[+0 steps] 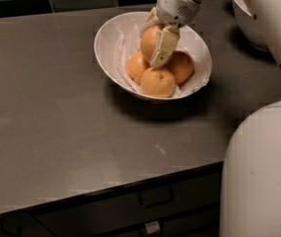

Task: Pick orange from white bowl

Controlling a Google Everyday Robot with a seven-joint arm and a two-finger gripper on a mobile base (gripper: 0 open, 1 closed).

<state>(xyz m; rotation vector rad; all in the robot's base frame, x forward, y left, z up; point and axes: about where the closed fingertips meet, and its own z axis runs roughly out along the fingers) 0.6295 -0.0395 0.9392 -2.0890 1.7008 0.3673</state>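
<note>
The white bowl (111,38) stands on the grey counter, lined with crinkled white paper. It holds several oranges. The largest, yellowish orange (149,39) sits on top at the back of the pile. My gripper (154,41) comes down from the upper right and is shut on this orange. One pale finger (162,46) lies across the orange's right front, and the other is at its upper left. Three deeper-orange fruits lie under and in front of it: the left one (136,66), the front one (157,82) and the right one (182,66).
A second white bowl (246,21) stands at the back right, partly behind my arm. My white body (261,177) fills the lower right. The counter's front edge runs along the bottom, with drawers (155,201) below. A dark tiled wall is at the back.
</note>
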